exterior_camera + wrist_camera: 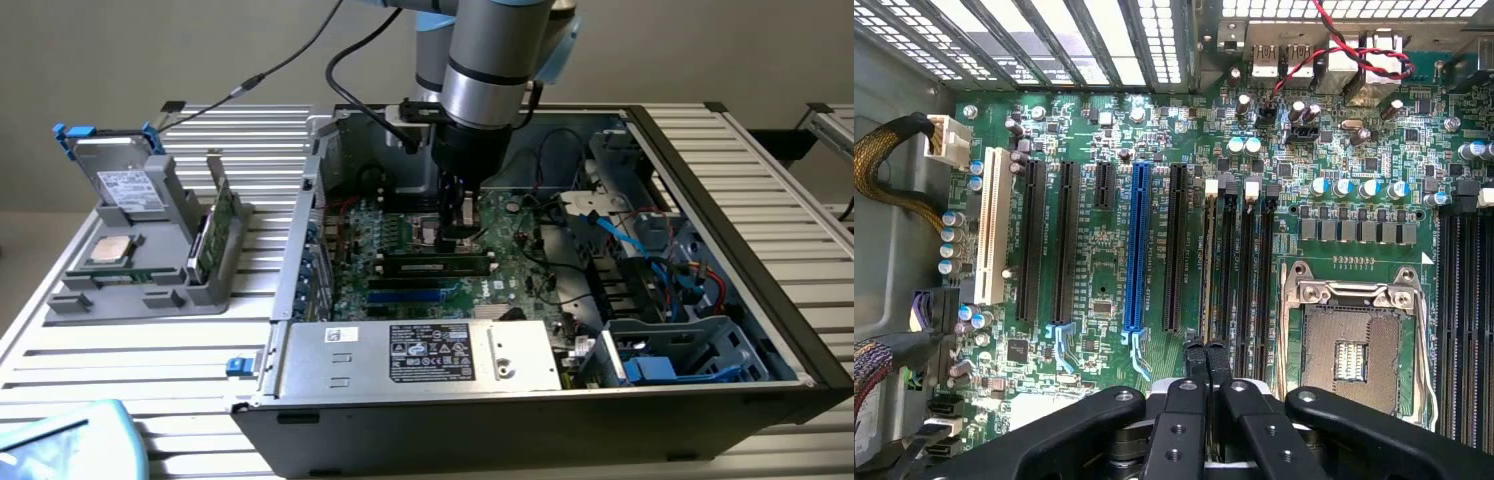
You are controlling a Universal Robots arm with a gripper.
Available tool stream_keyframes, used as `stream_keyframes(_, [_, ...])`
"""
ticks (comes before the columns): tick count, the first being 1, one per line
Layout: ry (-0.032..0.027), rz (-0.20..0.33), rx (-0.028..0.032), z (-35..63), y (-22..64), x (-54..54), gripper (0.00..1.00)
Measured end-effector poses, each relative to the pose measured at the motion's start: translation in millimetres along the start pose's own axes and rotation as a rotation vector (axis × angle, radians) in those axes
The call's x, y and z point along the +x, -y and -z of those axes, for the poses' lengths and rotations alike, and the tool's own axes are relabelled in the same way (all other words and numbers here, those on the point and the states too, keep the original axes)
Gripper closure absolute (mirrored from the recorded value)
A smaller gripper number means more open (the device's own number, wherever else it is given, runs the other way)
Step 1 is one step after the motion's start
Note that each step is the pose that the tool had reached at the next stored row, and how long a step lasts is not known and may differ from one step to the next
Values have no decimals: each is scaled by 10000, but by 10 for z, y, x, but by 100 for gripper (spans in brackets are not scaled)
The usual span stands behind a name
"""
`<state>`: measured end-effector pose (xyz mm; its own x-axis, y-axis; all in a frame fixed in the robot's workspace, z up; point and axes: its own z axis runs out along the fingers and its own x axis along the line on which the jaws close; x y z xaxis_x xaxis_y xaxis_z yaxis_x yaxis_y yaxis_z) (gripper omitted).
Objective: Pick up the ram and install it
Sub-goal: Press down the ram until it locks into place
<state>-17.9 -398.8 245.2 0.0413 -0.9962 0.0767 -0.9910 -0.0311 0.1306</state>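
Inside the open grey metal computer case [534, 410], the black two-finger gripper [458, 236], jaws pressed together on nothing, is hovering just above the long, thin green ram stick [434, 266]. The stick is standing in a motherboard slot, its long axis running across the exterior view.

Motherboard [1099, 280] lies inside the case [534, 432]; parts rack [127, 298] on exterior view's left.

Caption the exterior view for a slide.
Grey robot arm in the open black computer case, shut jaws over the green motherboard, near the long narrow ram stick.
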Motion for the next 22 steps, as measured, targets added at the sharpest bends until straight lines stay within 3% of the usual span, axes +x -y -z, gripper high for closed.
stream_keyframes(7, [21, 3, -21, 32, 262, 14, 90])
stream_keyframes(22, [18, 3, -22, -80, 289, 7, 90])
